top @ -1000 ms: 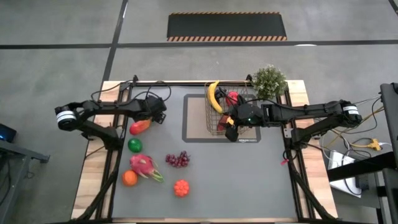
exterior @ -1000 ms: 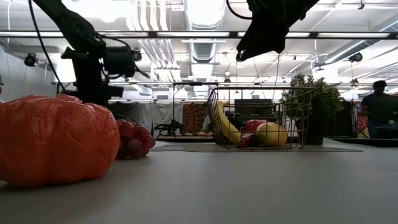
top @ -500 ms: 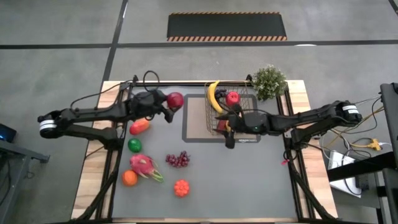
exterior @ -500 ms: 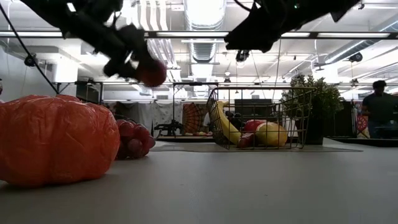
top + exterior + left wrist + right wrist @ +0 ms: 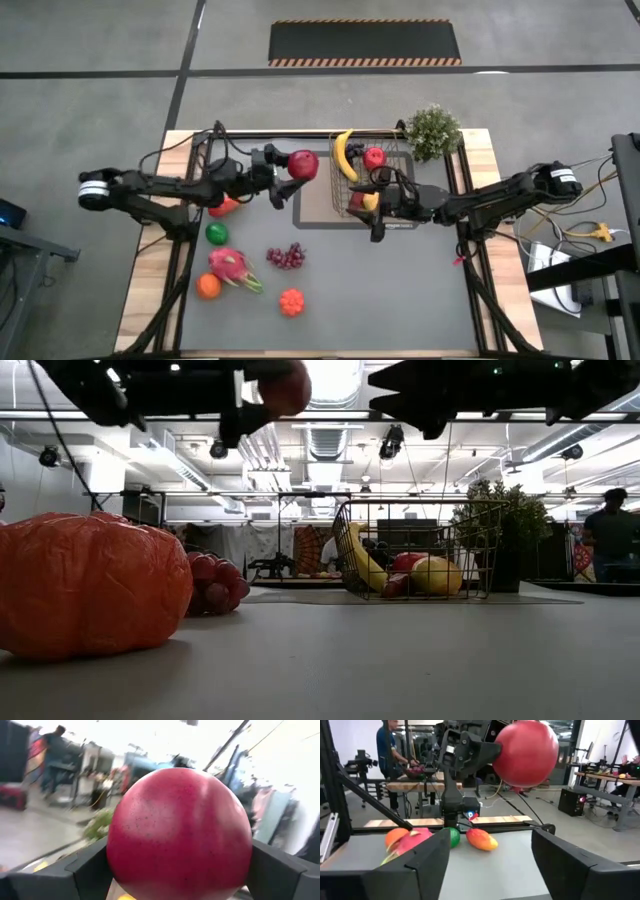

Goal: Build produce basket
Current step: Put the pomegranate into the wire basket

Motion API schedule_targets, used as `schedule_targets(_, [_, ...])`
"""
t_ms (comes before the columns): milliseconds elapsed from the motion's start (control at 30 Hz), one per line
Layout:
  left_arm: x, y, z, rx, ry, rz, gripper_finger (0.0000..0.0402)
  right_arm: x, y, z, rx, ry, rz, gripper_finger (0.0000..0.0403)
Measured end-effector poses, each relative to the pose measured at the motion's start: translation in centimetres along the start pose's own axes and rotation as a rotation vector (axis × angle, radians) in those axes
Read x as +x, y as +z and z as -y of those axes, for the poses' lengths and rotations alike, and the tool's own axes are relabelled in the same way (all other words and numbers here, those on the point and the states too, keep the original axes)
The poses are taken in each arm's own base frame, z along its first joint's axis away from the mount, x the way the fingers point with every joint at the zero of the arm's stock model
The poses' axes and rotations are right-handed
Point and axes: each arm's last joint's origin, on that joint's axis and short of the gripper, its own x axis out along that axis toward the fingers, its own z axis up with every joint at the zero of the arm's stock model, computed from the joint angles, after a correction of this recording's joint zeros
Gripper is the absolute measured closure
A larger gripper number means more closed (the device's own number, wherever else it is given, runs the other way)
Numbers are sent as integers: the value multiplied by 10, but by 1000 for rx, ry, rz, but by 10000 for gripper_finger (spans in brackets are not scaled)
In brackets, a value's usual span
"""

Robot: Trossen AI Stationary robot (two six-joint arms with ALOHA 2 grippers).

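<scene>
Red apple first: from above, the left gripper holds it pinched in the air just beside the wire basket, over the grey mat's left edge, while the right gripper hovers at the basket's front edge. The basket already holds a banana, another red apple and a yellowish fruit, and the mango, green fruit, dragon fruit, orange, grapes and a knobbly orange-red piece lie on the table, well apart from it. The level view shows what the overhead cannot: the carried apple rides well above the basket rim, so it should clear the wire (the knobbly piece fills the near left). The left wrist view is nearly all apple, squeezed between two dark fingers, and tells little about aim. The right wrist view alone shows its own jaws spread wide with nothing between them, and the apple facing it across the table. To do this well, I judge the left arm should centre the apple over a free spot inside before letting go, and the right arm probably wants to stay out of that path.
</scene>
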Motion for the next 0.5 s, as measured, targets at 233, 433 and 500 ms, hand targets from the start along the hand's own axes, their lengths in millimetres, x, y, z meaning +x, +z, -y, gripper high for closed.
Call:
schedule_targets(233, [24,-17,6,-63,-93,135,58,15,4,-2,24,-30,39,79])
schedule_targets(433, [38,-35,5,-141,-136,148,57,33,7,-2,-3,-117,40,68])
schedule_targets(500, [42,-40,5,-150,-142,141,57,37,9,-3,-10,-118,45,70])
